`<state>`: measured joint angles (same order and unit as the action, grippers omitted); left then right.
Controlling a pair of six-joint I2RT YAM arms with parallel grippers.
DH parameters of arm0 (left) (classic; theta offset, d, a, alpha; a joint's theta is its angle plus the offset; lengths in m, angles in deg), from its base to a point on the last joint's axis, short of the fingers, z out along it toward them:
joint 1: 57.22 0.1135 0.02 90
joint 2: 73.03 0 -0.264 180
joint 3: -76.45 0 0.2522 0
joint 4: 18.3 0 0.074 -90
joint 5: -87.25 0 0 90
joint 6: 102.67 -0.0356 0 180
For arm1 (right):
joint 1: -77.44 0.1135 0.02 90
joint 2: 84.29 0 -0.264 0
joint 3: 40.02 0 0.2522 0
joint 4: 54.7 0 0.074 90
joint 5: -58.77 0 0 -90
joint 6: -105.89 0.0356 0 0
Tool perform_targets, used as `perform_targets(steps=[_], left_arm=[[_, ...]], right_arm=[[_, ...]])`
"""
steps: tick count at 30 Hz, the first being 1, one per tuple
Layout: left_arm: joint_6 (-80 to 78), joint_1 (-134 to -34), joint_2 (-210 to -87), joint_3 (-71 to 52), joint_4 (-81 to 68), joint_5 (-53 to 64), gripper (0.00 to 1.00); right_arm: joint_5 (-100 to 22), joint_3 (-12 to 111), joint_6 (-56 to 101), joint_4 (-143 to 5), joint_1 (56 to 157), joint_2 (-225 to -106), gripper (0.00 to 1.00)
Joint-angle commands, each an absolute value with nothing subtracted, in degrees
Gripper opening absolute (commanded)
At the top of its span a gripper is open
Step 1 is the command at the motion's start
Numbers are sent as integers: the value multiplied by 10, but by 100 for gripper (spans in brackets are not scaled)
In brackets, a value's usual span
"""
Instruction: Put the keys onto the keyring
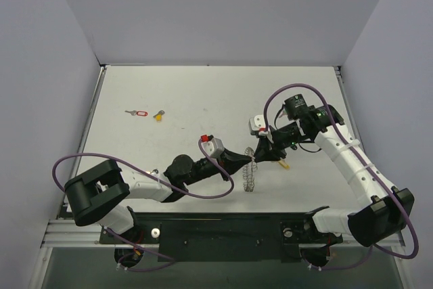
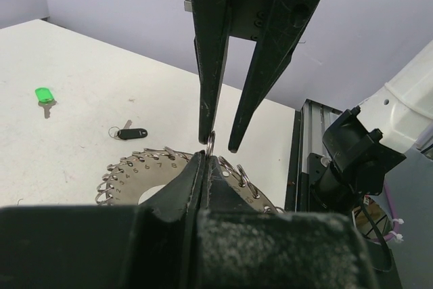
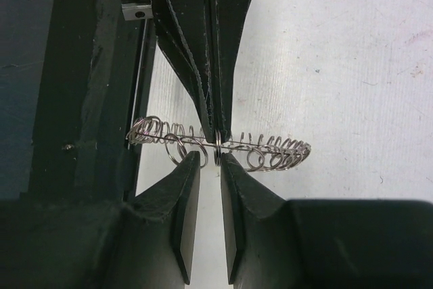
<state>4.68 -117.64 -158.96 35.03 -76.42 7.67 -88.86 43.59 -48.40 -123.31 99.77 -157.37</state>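
The keyring (image 2: 135,170) is a flat numbered metal disc rimmed with small wire loops, and it looks like a coil edge-on (image 3: 277,153). It is held upright above the table (image 1: 249,177). My left gripper (image 2: 206,158) is shut on its top edge (image 1: 249,160). My right gripper (image 3: 210,160) meets it from the opposite side (image 1: 260,156), its jaws a narrow gap apart around one small loop (image 3: 218,157). Keys lie loose on the table: green (image 2: 44,95), black (image 2: 132,133), red-tagged (image 1: 137,113) and yellow (image 1: 159,116). An orange-yellow one (image 1: 284,164) lies just under the right gripper.
The black base rail (image 1: 223,228) runs along the table's near edge, close in front of the keyring. Purple cables (image 1: 210,191) loop beside both arms. Grey walls enclose the white table (image 1: 203,93) on three sides.
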Motion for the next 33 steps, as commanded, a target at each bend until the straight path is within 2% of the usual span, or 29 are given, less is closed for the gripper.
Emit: perform_targets(steps=[1,6,10,18,19,21,23,28,33], left_arm=[[44,-1181,-1573,341,-896,68,0],[46,-1182,-1572,341,-899,68,0],[50,-1182,-1576,340,-902,73,0],[56,-1179,-1572,337,-862,112,0],[54,-1175,-1565,336,-834,118,14],[37,-1170,-1541,337,-776,133,32],[-3,-1168,-1503,335,-699,143,38],[-163,-1176,-1412,287,-419,132,40],[-236,-1199,-1391,254,-342,89,40]], right_arm=[[-926,434,-502,-1264,1004,-1583,15],[-925,438,-505,-1269,1004,-1590,12],[-920,438,-506,-1268,1004,-1592,0],[-861,483,-492,-1318,1007,-1600,0],[-853,491,-492,-1329,1008,-1602,0],[-832,502,-500,-1350,1012,-1602,0],[-809,513,-504,-1369,1017,-1602,0],[-733,559,-513,-1444,1042,-1610,0],[-702,588,-492,-1467,1065,-1625,0]])
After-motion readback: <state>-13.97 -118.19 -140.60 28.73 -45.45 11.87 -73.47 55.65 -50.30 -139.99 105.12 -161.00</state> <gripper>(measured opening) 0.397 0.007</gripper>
